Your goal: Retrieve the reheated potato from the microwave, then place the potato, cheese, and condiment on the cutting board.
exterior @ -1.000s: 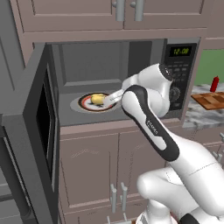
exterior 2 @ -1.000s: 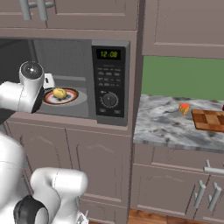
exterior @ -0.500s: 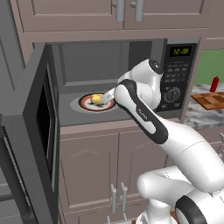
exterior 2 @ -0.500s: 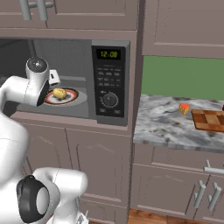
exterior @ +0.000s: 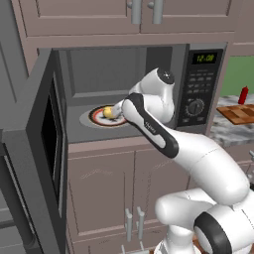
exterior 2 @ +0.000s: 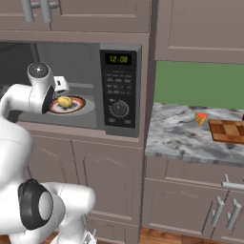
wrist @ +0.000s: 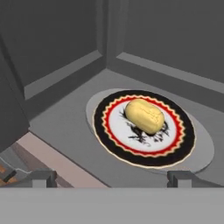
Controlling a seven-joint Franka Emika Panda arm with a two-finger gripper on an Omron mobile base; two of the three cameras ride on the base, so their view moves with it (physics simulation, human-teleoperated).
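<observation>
The microwave (exterior: 203, 84) (exterior 2: 119, 90) stands open, its door (exterior: 44, 149) swung out to the left. Inside, the pale-yellow potato (exterior: 108, 112) (exterior 2: 65, 101) (wrist: 144, 115) lies on a round plate (wrist: 113, 144) with a black and red rim. My gripper (wrist: 111, 179) is open at the mouth of the oven, just short of the plate, with the potato ahead between its spread fingertips (wrist: 41, 177). It holds nothing. On the counter to the right are the orange cheese (exterior 2: 201, 117), the checkered cutting board (exterior 2: 228, 131) (exterior: 240, 113) and the red condiment (exterior: 243, 94) bottle behind the board.
The plate rests on the grey turntable (wrist: 199, 157) inside the oven cavity, with walls close behind and to the sides. Cabinets hang above the microwave and stand below it. A marble counter (exterior 2: 176, 138) runs to the right of the oven.
My hand has reached a little deeper into the microwave towards the potato, and the arm's elbow has swung up. The jaws stayed open. The potato has not moved.
</observation>
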